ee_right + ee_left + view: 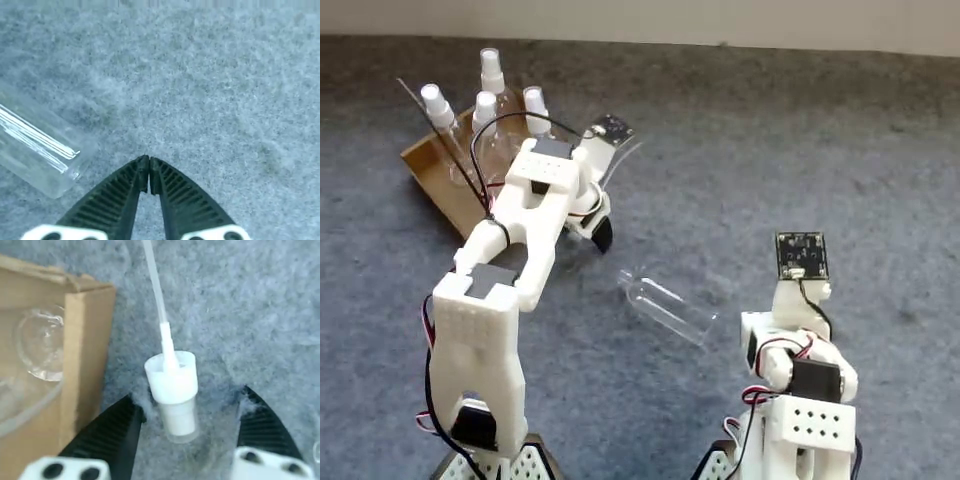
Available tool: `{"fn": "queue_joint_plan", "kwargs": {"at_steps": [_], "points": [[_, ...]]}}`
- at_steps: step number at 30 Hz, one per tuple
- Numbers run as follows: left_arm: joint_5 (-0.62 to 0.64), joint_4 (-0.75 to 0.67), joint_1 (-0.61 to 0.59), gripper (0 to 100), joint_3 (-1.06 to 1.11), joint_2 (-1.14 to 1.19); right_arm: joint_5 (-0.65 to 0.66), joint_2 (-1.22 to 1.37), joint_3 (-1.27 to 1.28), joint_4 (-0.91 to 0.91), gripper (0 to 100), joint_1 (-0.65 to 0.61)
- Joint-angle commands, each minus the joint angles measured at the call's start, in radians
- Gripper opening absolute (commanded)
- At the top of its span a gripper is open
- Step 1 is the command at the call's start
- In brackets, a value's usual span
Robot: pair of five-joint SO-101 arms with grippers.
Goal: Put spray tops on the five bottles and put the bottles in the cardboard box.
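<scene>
A white spray top with a long dip tube lies on the grey carpet beside the cardboard box. My left gripper is open, one jaw on each side of the top and neither touching it. In the high view that gripper hangs just right of the box, which holds several clear bottles with spray tops on. One clear bottle without a top lies on its side mid-carpet. My right gripper is shut and empty, close to that bottle.
Grey carpet covers the whole work surface, open to the right and far side. The right arm sits folded near the front edge. The round base of a boxed bottle is seen through the box opening.
</scene>
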Motion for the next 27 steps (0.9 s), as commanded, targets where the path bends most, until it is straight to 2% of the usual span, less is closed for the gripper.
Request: {"fn": "queue_joint_plan", "kwargs": {"at_steps": [1,5,16,27], "points": [[-0.005,-0.060,-0.008,13,-0.048,-0.008,0.003,-0.007,0.031,-0.085,0.4,0.008],[-0.006,-0.095,-0.007,6,-0.047,-0.002,0.003,-0.007,0.061,-0.108,0.4,0.008],[-0.003,-0.098,-0.001,5,-0.047,-0.008,0.003,-0.007,0.061,-0.111,0.4,0.008],[0.000,-0.095,0.148,4,-0.047,-0.012,0.003,-0.007,0.064,-0.113,0.4,0.008]]}}
